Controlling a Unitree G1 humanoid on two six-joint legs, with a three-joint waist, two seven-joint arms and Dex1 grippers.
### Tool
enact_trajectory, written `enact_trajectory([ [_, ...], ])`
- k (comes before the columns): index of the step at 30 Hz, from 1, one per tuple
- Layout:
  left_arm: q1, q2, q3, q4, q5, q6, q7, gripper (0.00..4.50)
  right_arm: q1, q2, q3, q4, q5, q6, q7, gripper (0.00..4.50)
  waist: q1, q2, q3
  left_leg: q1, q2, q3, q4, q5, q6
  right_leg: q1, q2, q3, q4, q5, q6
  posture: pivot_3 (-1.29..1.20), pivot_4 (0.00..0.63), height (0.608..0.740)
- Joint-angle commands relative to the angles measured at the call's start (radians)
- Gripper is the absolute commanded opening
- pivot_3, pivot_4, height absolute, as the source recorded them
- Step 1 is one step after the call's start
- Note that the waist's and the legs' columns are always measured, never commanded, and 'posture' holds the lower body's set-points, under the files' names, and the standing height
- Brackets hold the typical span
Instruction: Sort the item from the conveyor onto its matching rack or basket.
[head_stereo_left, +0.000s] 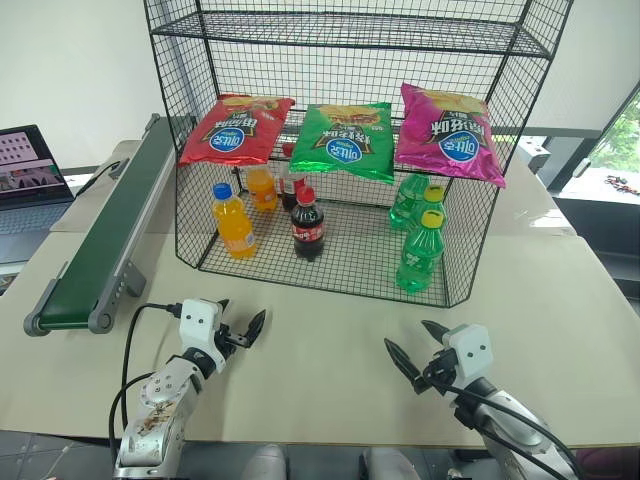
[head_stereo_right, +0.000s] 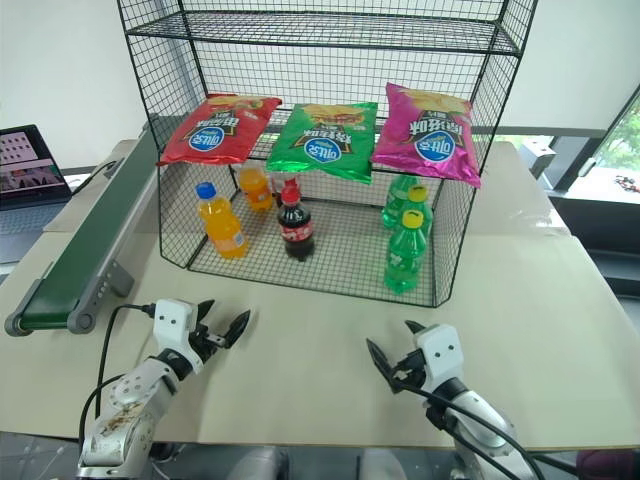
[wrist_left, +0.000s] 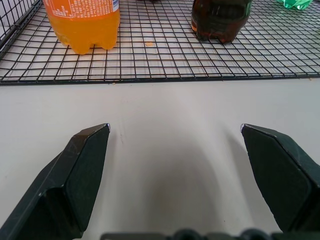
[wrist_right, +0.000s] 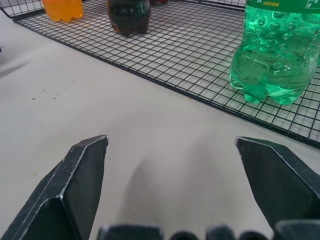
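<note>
1. Left end effector: black fingers spread wide, empty, above the beige bench.
2. Right end effector: likewise wide, empty.
3. Tall black wire-mesh rack: bottom tier holding small dark cola bottle with red cap upright, between orange-drink bottles and green bottles.
4. Long dark green conveyor belt: left of rack.

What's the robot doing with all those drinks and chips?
Right now it is holding nothing. The left gripper and right gripper both hover open over the table, in front of the rack. The cola bottle stands on the rack's bottom shelf, between the orange-drink bottles and the green bottles. Three chip bags lie on the shelf above. The conveyor on the left carries nothing.
</note>
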Motion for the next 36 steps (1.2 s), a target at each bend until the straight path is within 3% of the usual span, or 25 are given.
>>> enact_trajectory([
  [1,0.001,0.025,-0.003,-0.026,0.040,-0.017,0.011,4.46,0.002,0.003,-0.011,0.008,-0.006,-0.070,0.001,4.50,0.000,0.000,0.000,0.000,0.000,0.000,0.000,0.000,0.000,0.000,0.000,0.000,0.000,0.000,0.000,0.00,0.150,0.738],
  [8,-0.016,0.010,-0.021,-0.001,0.123,-0.054,0.077,4.46,-0.017,0.006,-0.018,0.041,-0.019,-0.114,-0.013,4.50,0.000,0.000,0.000,0.000,0.000,0.000,0.000,0.000,0.000,0.000,0.000,0.000,0.000,0.000,0.000,0.00,0.150,0.738],
  [36,-0.044,0.015,-0.009,0.008,0.109,-0.057,0.032,4.46,-0.048,0.002,-0.001,-0.025,-0.013,-0.038,-0.045,4.50,0.001,0.000,0.000,0.000,0.000,0.000,0.000,0.000,0.000,0.000,0.000,0.000,0.000,0.000,0.000,0.00,0.150,0.738],
])
